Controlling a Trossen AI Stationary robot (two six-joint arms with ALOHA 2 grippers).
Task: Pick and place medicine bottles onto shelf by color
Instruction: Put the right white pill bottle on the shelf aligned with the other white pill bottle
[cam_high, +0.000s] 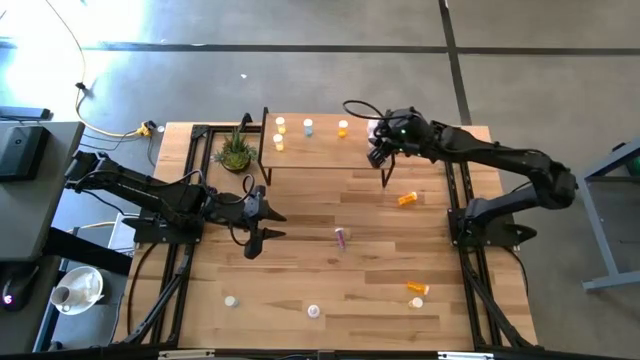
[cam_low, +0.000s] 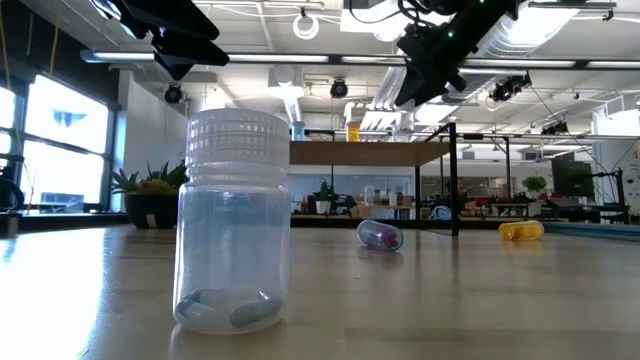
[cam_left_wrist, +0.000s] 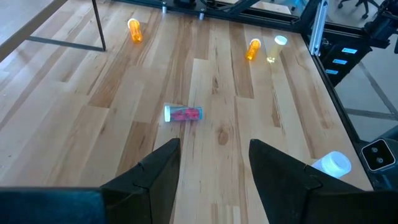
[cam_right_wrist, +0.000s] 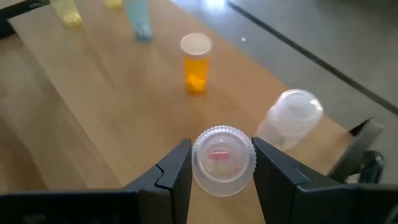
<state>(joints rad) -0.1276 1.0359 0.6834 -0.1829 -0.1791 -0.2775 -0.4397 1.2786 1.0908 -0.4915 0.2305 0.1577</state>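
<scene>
While the right gripper (cam_right_wrist: 216, 163) hangs over the right end of the shelf (cam_high: 325, 152), its jaws are closed on a pinkish-white bottle (cam_right_wrist: 223, 160), white cap facing the wrist camera, gripped by both sides. Just beside it on the shelf stands another pale bottle (cam_right_wrist: 289, 121), with an orange bottle (cam_right_wrist: 196, 63) farther along; a blue one (cam_high: 308, 127) and yellow ones (cam_high: 280, 126) stand toward the shelf's left end. Right arm reaches from its base diagonally across the bench (cam_high: 330, 280), wrist pitched down. Left gripper (cam_left_wrist: 214, 171) hovers mid-bench, jaws apart, nothing between them, arm stretched well above the bench and tilted down; a pink-filled bottle (cam_left_wrist: 183, 114) lies on its side just ahead of the jaws, not touching. Left wrist view also shows two orange bottles (cam_left_wrist: 134, 29) lying farther off. Low view shows a clear bottle (cam_low: 234, 222) upright close to the lens, probably pale blue, with pills at its bottom.
</scene>
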